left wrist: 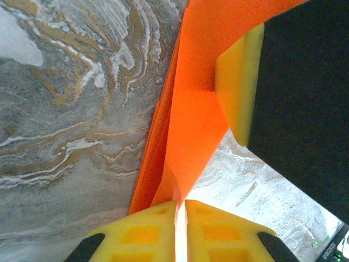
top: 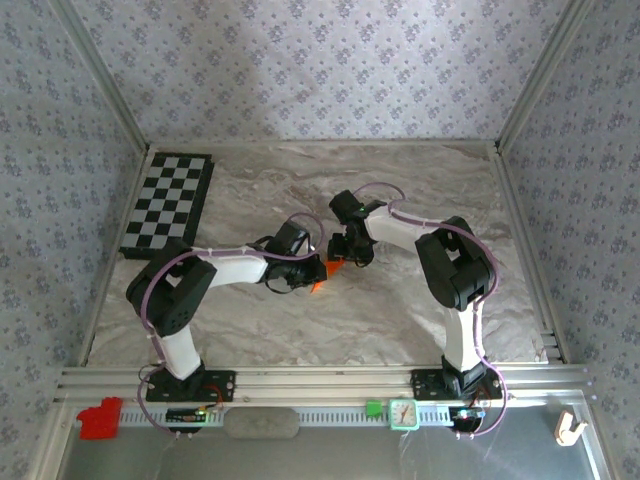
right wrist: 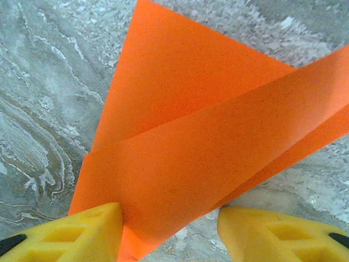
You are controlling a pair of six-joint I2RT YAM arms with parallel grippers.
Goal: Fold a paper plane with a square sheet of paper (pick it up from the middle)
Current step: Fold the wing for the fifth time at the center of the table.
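Observation:
The square sheet of paper (top: 330,266) is bright orange and folded into layered flaps, standing up off the marble table between the two arms. My left gripper (top: 312,272) is shut on its lower corner. In the left wrist view the paper (left wrist: 191,109) runs down into the pressed yellow pads of the left gripper (left wrist: 181,210). My right gripper (top: 346,254) is open at the paper's right side. In the right wrist view a folded band of the paper (right wrist: 207,136) lies between the spread fingers of the right gripper (right wrist: 170,224), touching the left fingertip (right wrist: 103,229).
A black-and-white checkerboard (top: 168,203) lies at the table's far left. A small red block (top: 98,418), a green piece (top: 374,408) and a small white clock-like item (top: 403,412) sit on the front rail. Patterned walls enclose the table.

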